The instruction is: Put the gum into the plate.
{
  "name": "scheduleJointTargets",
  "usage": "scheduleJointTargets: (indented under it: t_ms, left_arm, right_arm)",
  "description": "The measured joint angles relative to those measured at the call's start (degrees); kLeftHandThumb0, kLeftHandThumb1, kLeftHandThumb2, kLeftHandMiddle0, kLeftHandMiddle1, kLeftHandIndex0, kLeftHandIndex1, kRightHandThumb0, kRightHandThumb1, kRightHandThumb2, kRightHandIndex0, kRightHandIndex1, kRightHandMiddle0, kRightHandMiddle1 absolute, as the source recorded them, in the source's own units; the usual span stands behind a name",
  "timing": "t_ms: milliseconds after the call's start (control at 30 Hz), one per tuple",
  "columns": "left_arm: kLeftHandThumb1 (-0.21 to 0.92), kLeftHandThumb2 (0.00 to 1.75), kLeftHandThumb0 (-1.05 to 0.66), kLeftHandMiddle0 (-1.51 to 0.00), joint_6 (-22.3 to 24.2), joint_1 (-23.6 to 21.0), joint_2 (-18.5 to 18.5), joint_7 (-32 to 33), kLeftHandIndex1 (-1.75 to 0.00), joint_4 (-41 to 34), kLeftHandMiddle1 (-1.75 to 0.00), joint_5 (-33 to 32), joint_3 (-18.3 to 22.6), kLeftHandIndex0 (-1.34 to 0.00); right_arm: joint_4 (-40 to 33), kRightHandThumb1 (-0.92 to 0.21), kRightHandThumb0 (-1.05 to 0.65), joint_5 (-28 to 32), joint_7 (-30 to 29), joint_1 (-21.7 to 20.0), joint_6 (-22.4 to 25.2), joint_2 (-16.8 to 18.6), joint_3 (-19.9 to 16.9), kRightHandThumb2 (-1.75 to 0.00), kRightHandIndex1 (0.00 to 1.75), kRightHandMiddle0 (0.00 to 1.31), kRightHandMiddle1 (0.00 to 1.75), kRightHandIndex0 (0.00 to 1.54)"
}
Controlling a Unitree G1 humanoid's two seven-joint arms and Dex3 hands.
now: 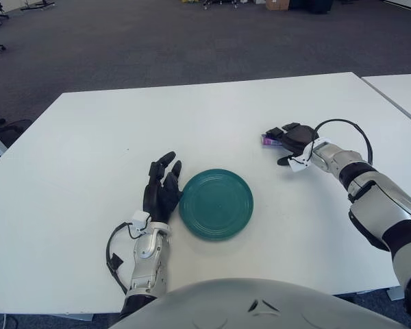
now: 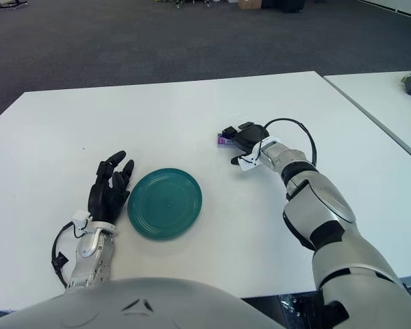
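Observation:
A small purple gum pack (image 1: 267, 140) lies on the white table (image 1: 123, 137), right of centre. My right hand (image 1: 282, 142) is at it: the black fingers lie over the top of the pack and hide most of it. The thumb (image 1: 283, 162) sticks out apart on the near side, so the hand is not closed around it. A round dark-green plate (image 1: 216, 204) sits near the front middle, well left of the gum. My left hand (image 1: 162, 188) shows just left of the plate's rim, fingers relaxed and holding nothing.
A second white table (image 1: 404, 92) stands off to the right across a narrow gap. Grey carpet lies beyond the far edge. A black cable (image 1: 342, 125) loops above my right wrist.

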Motion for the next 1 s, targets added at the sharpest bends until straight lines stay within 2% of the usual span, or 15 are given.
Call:
scheduleJointTargets:
  t_ms: [233, 300, 333, 367, 400, 433, 533, 633, 733, 833, 1000]
  left_arm:
    - [0.92, 0.69, -0.82, -0.57, 0.0, 0.0, 0.0, 0.1, -1.0, -0.1, -0.07, -0.1, 0.0, -0.18]
    - [0.92, 0.69, -0.82, -0.58, 0.0, 0.0, 0.0, 0.1, -1.02, -0.1, -0.07, -0.4, 0.0, -0.19]
    - [0.92, 0.69, -0.82, -0.58, 0.0, 0.0, 0.0, 0.1, -1.02, -0.1, -0.07, -0.5, 0.0, -0.2]
    - [0.92, 0.69, -0.82, -0.58, 0.0, 0.0, 0.0, 0.1, -1.02, -0.2, -0.07, -0.6, 0.0, -0.2]
    - [0.92, 0.68, -0.82, -0.58, 0.0, 0.0, 0.0, 0.1, -1.02, -0.2, -0.08, -0.7, 0.0, -0.2]
    - [0.92, 0.68, -0.82, -0.59, 0.0, 0.0, 0.0, 0.2, -1.02, -0.2, -0.08, -0.7, 0.0, -0.21]
    - [0.92, 0.68, -0.81, -0.6, 0.1, 0.0, 0.0, 0.4, -1.03, -0.3, -0.09, -0.8, -0.1, -0.22]
    - [0.92, 0.68, -0.82, -0.62, 0.2, 0.0, 0.0, 0.6, -1.03, -0.4, -0.1, -1.3, 0.0, -0.21]
    - [0.92, 0.69, -0.83, -0.62, 0.2, 0.0, 0.0, 0.8, -1.02, -0.4, -0.1, -1.9, 0.1, -0.21]
    - [0.92, 0.7, -0.83, -0.63, 0.2, 0.0, 0.0, 0.8, -1.02, -0.3, -0.11, -2.0, 0.1, -0.2]
    - [0.92, 0.7, -0.83, -0.66, 0.2, 0.1, 0.0, 0.8, -1.01, -0.3, -0.13, -2.8, 0.5, -0.2]
  right_arm:
    - [0.5, -0.92, -0.82, 0.4, 0.0, -0.1, 1.1, 0.8, 0.1, -0.79, 0.06, 0.0, 0.7, 0.42]
    - [0.9, -0.92, -0.81, 0.2, -1.1, 0.0, 2.0, 1.2, 0.5, -0.79, 0.1, 0.0, 0.93, 0.5]
    - [1.3, -0.92, -0.81, 0.0, -2.2, 0.0, 2.6, 1.5, 0.8, -0.79, 0.2, 0.01, 0.99, 0.5]
    - [1.6, -0.92, -0.8, -0.2, -3.3, 0.1, 3.2, 1.8, 1.2, -0.79, 0.46, 0.02, 1.11, 0.45]
    - [1.8, -0.92, -0.79, -0.4, -4.3, 0.2, 3.6, 2.0, 1.4, -0.79, 0.86, 0.08, 1.32, 0.46]
    - [2.0, -0.92, -0.77, -0.7, -5.9, 0.3, 4.1, 2.1, 1.8, -0.78, 1.15, 0.17, 1.47, 0.5]
    - [2.2, -0.92, -0.69, -1.7, -11.3, 1.2, 5.4, 2.4, 2.7, -0.77, 1.55, 0.4, 1.65, 0.64]
    - [2.5, -0.92, -0.64, -2.4, -20.0, 3.1, 8.5, 3.2, 3.6, -0.77, 1.68, 0.57, 1.72, 0.77]
    - [2.9, -0.92, -0.61, -3.3, -27.2, 4.5, 11.6, 4.2, 4.3, -0.77, 1.73, 0.65, 1.74, 0.85]
    - [3.4, -0.92, -0.59, -3.6, -31.7, 5.2, 13.2, 4.8, 4.6, -0.76, 1.74, 0.7, 1.74, 0.91]
    - [4.1, -0.92, -0.54, -2.8, -36.7, 6.3, 14.5, 6.0, 3.4, -0.77, 1.75, 0.84, 1.75, 1.09]
